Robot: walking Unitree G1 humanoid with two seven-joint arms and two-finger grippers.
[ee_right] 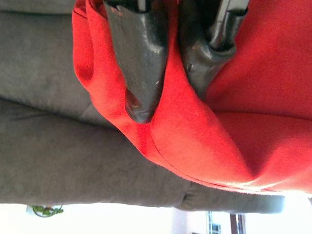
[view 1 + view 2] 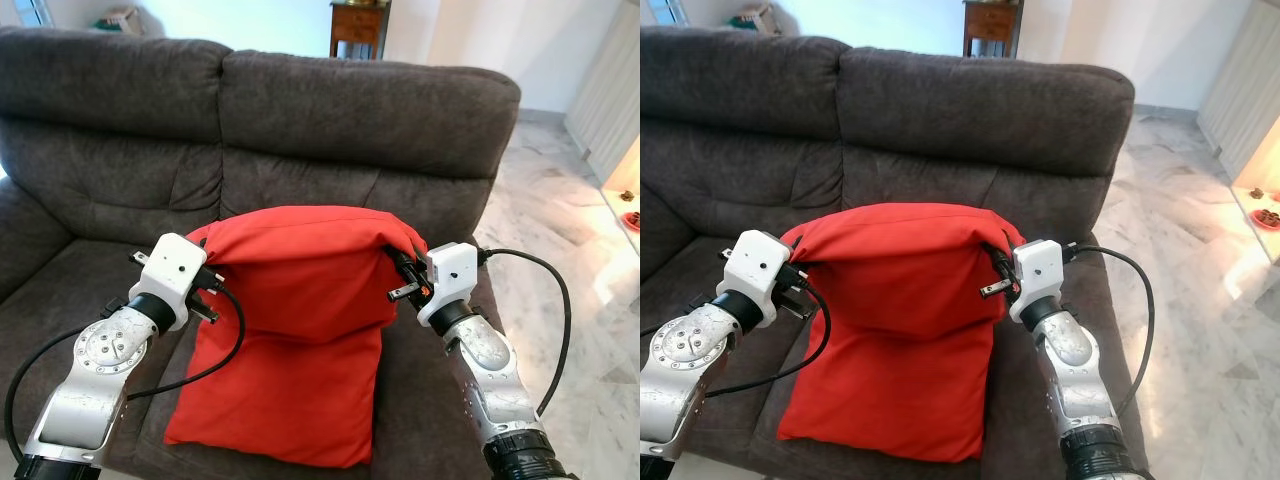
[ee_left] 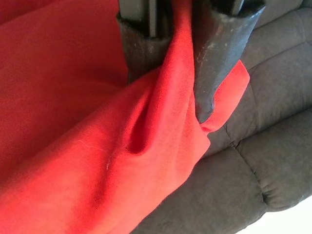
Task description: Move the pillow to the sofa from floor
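A red pillow point(image 2: 290, 330) hangs in front of the dark grey sofa point(image 2: 300, 110), its lower end resting on the seat cushion. My left gripper point(image 2: 208, 268) is shut on the pillow's upper left corner. My right gripper point(image 2: 400, 262) is shut on the upper right corner. In the left wrist view the black fingers point(image 3: 222, 53) pinch a fold of red fabric point(image 3: 97, 146). The right wrist view shows the fingers point(image 1: 141, 63) clamped on red cloth point(image 1: 253, 97) with the sofa back behind.
The sofa's left armrest point(image 2: 30, 240) lies at the left. Pale marble floor point(image 2: 560, 210) spreads to the right. A wooden cabinet point(image 2: 358, 28) stands behind the sofa, and a low lit shelf point(image 2: 625, 195) sits at the far right.
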